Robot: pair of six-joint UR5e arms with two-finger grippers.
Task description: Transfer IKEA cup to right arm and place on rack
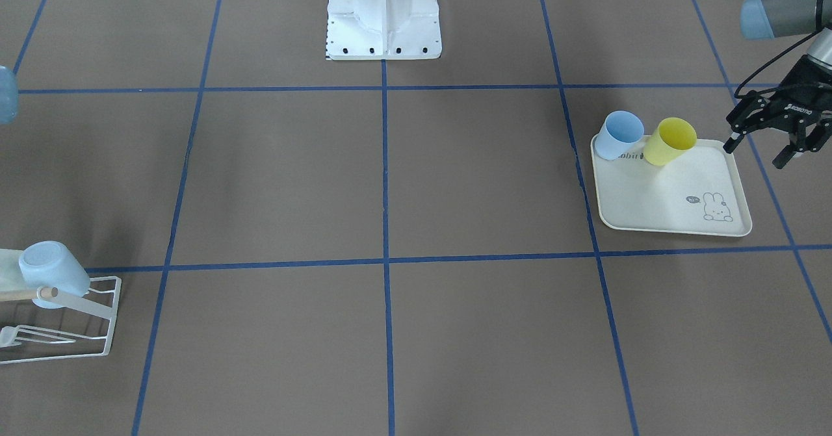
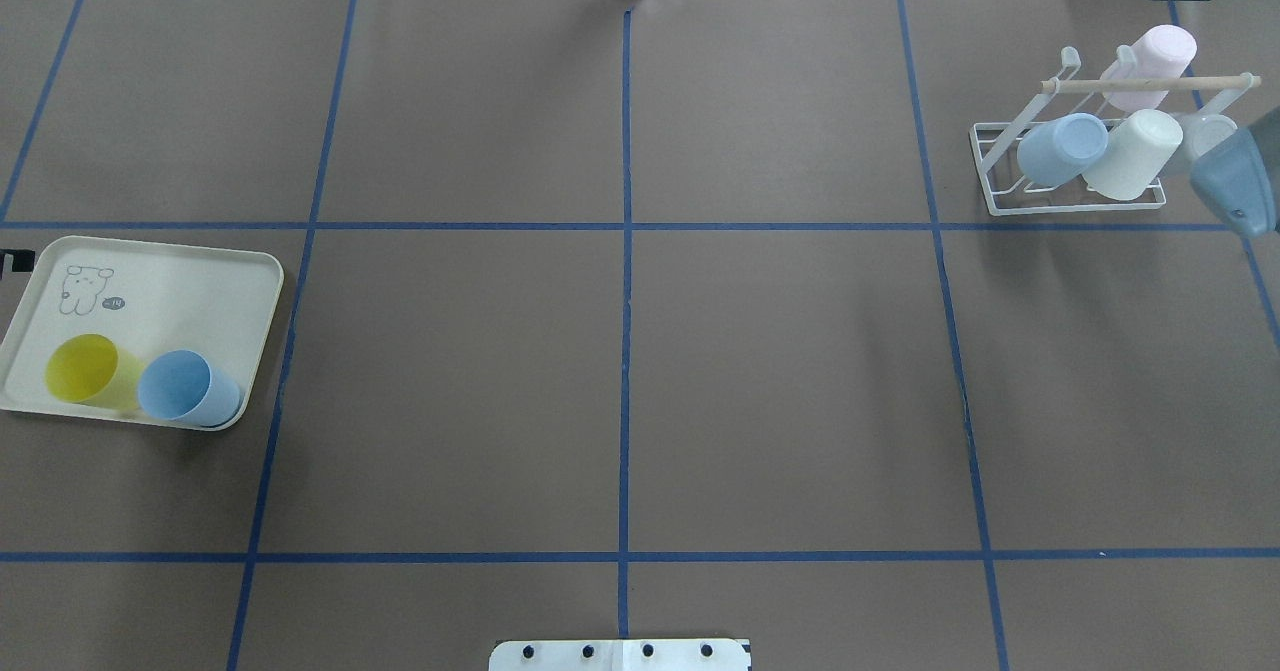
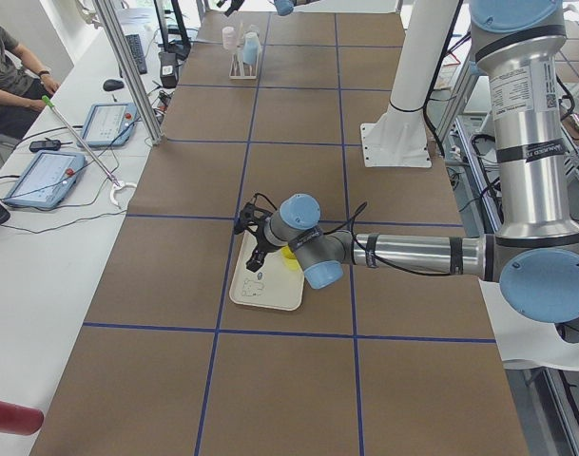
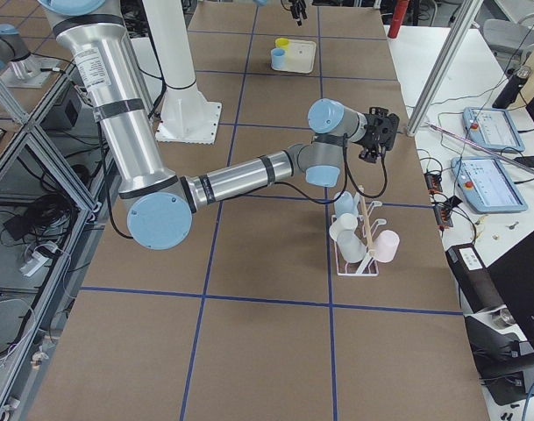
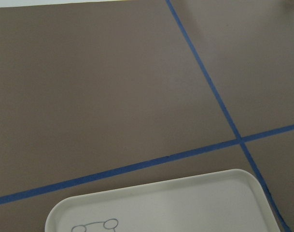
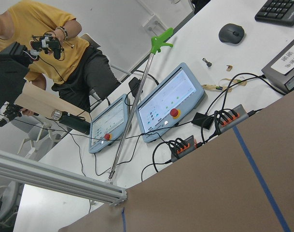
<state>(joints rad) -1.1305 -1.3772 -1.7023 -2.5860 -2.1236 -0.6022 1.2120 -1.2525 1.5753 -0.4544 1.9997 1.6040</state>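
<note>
Two IKEA cups stand on the cream tray [image 1: 650, 202]: a blue cup [image 1: 619, 135] and a yellow cup [image 1: 669, 141]. My left gripper [image 1: 755, 155] hovers open and empty just beyond the tray's edge, close to the yellow cup. The white wire rack [image 2: 1075, 208] with its wooden dowel [image 2: 1150, 82] holds a blue cup [image 2: 1060, 149], two white cups [image 2: 1132, 156] and a pink cup [image 2: 1150, 61]. My right gripper [image 4: 376, 132] hangs above the table beside the rack. It is open and empty.
Blue tape lines grid the brown table. The robot's white base [image 1: 383, 17] stands at the middle of the robot's side. Past the rack side of the table is a desk with tablets [image 6: 171, 104] and a seated person [image 6: 50, 53].
</note>
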